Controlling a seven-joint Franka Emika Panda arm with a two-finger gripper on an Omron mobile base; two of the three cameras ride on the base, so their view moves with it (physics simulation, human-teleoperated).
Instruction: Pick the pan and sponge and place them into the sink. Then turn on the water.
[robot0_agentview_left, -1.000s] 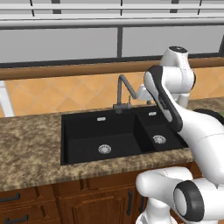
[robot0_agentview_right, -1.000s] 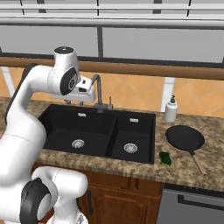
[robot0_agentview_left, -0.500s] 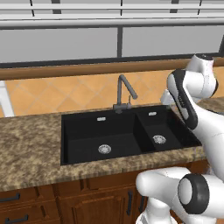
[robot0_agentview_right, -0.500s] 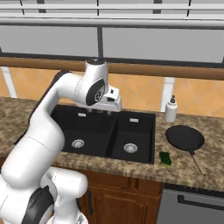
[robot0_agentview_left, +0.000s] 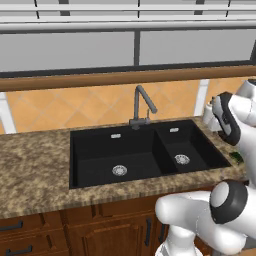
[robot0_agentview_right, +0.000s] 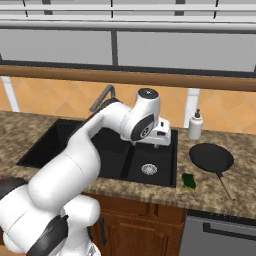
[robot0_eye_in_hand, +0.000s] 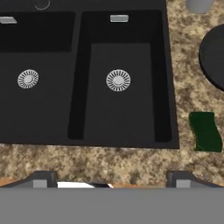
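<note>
The hand (robot0_eye_in_hand: 109, 181) is hanging over the sink's (robot0_eye_in_hand: 168, 78) smaller bowl, fingers wide apart and holding nothing. On the table, the sponge (robot0_eye_in_hand: 204, 131) is lying at the hand view's right edge, the pan (robot0_eye_in_hand: 214, 54) above it. Risk, I judge: descending here is missing both, or clipping the sink rim.

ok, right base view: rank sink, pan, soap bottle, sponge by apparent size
1. sink, though the arm covers much of it
2. pan
3. soap bottle
4. sponge

The bottle stands farther from the camera than the sponge, yet looks larger.
</note>
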